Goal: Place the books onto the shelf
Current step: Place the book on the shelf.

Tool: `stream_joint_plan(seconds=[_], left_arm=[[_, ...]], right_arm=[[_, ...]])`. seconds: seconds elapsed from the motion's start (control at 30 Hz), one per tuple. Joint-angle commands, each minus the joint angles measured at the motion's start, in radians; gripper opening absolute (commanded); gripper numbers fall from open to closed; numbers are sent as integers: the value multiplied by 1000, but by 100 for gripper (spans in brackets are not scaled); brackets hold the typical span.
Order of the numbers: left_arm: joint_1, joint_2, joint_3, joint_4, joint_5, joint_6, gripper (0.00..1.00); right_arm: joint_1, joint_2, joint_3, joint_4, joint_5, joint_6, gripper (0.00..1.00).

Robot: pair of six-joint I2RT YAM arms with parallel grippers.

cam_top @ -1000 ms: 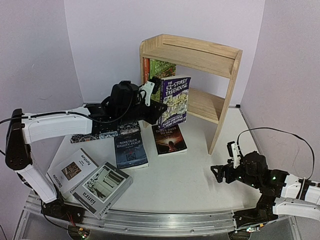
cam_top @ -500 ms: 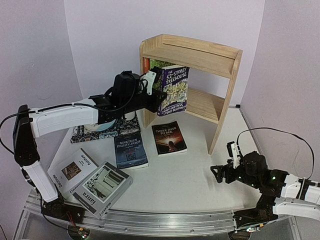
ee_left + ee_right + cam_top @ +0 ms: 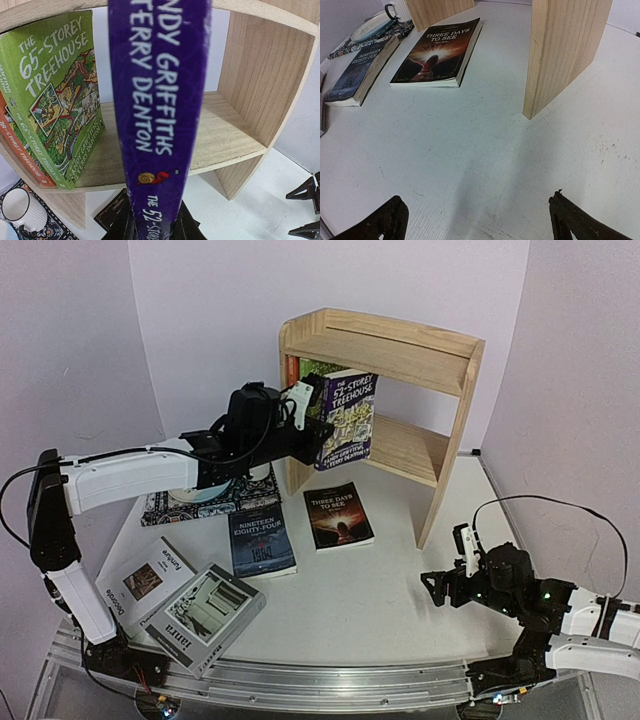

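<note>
My left gripper (image 3: 312, 432) (image 3: 154, 231) is shut on the purple "52-Storey Treehouse" book (image 3: 347, 420) (image 3: 157, 100), held upright in the air in front of the pine shelf (image 3: 440, 360) (image 3: 240, 135). A green Treehouse book (image 3: 55, 95) and an orange one (image 3: 22, 150) lean at the left of the lower tier. On the table lie "Three Days to See" (image 3: 338, 516) (image 3: 437, 51), "Nineteen Eighty-Four" (image 3: 261, 540) (image 3: 360, 70), the grey book (image 3: 205, 616) and the white "Decorate" (image 3: 143, 583). My right gripper (image 3: 447, 585) (image 3: 477, 222) hovers open over bare table at the near right.
A patterned placemat (image 3: 165, 508) with a plate and mug (image 3: 22, 207) lies left of the shelf, under my left arm. The shelf's right side panel (image 3: 565, 50) stands just ahead of my right gripper.
My left gripper has lifted the purple book up and slightly back toward the shelf's lower tier; in the last half second it barely moved. The right arm has stayed still.
</note>
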Motion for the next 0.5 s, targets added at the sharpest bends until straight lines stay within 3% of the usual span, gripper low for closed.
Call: stream_joint_plan(seconds=[0.0,0.47], left_arm=[[6,-37,-9,207,-29,41,0],[5,-26,-51,275,-44,47,0]], right_arm=[[0,6,7,26,4,-11,98],[0,5,7,26,7,-11,98]])
